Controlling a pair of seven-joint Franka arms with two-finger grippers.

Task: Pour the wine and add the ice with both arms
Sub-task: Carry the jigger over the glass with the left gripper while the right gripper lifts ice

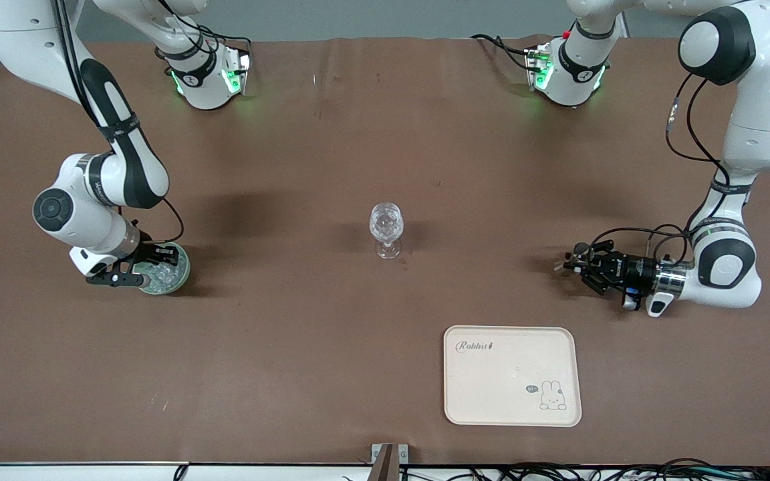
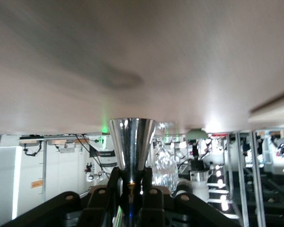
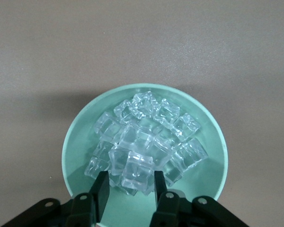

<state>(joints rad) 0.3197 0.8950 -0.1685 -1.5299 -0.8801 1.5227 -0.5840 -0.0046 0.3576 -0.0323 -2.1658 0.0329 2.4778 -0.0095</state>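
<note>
Looks like the ice step: right gripper (image 3: 130,189) sits spread around a cube of ice (image 3: 137,172) in the green bowl (image 3: 75,142) and needs to pinch and lift, while the left gripper (image 2: 131,182) is carrying a shiny metal cup (image 2: 131,142), with the glass (image 1: 385,227) mid-table.

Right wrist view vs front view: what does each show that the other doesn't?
Only the right wrist view: the ice as separate clear cubes heaped in the pale green bowl, with one cube between the right gripper and its open jaws.

Only the front view: the stemmed glass mid-table, the cream tray nearer the camera, and the left gripper low over the table toward the left arm's end.

Both: bowl, ice, right gripper and brown table.
</note>
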